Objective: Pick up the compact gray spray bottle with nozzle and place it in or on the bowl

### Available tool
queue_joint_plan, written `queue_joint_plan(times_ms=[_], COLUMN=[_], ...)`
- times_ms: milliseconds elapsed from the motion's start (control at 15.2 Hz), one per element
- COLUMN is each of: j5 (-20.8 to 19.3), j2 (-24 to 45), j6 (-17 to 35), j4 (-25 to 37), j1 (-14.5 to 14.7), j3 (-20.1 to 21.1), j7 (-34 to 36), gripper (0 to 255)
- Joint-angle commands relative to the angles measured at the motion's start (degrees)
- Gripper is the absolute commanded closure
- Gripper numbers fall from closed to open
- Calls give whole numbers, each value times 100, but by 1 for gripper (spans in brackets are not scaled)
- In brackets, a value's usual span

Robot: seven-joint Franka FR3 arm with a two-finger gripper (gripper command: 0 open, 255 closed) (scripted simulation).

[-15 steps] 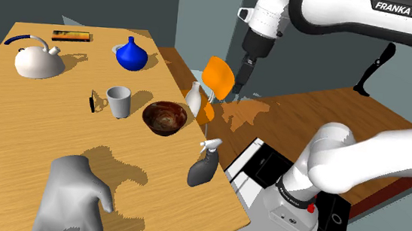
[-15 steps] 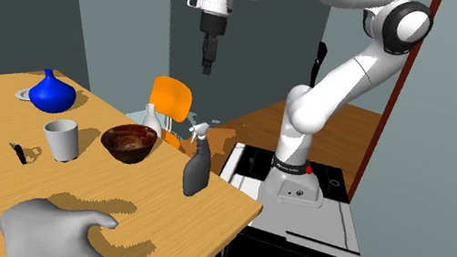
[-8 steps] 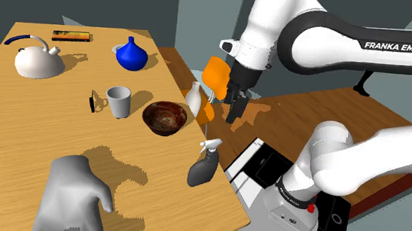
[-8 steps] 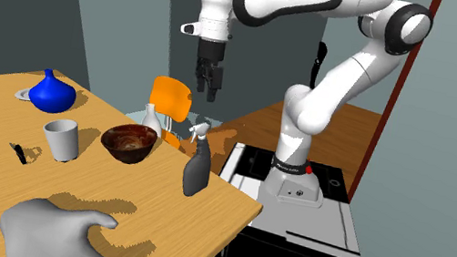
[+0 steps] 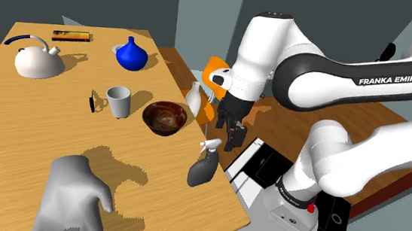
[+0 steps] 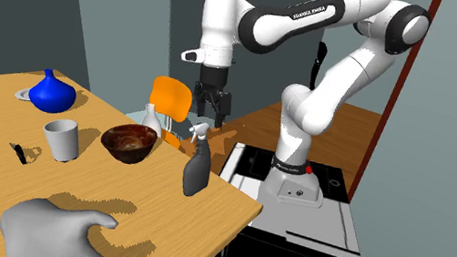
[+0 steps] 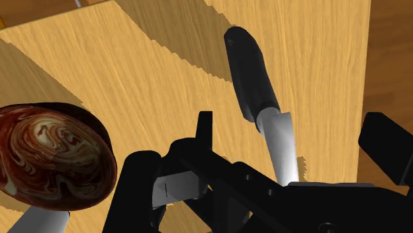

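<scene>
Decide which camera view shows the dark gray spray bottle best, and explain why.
The second exterior view: the spray bottle stands whole, side-on, pale nozzle clear below the gripper. The shoulder view shows it whole too, but more from above. The wrist view foreshortens it, its nozzle partly behind the gripper.

1. The spray bottle (image 5: pixel 203 166) stands near the counter (image 5: pixel 37 128) edge closest to the stand (image 5: pixel 295 208).
2. In the shoulder view the bowl (image 5: pixel 164 117) sits behind it and to the left, with the cup (image 5: pixel 119 101) just beside the bowl, further left.
3. The gripper (image 5: pixel 227 137) hangs above the spray bottle, apart from it.
4. The kettle (image 5: pixel 36 60) and the vase (image 5: pixel 131 54) stand at the counter's far end, well apart from the bowl.
</scene>
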Motion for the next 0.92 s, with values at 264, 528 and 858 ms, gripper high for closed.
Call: queue_joint_plan(times_ms=[264, 528, 858], j5=[97, 97, 96], j2=[176, 176, 176], j6=[545, 545, 544], j4=[-367, -367, -366], j1=[57, 57, 57], j3=[88, 88, 88], j7=[-25, -25, -25], gripper=[0, 0, 255])
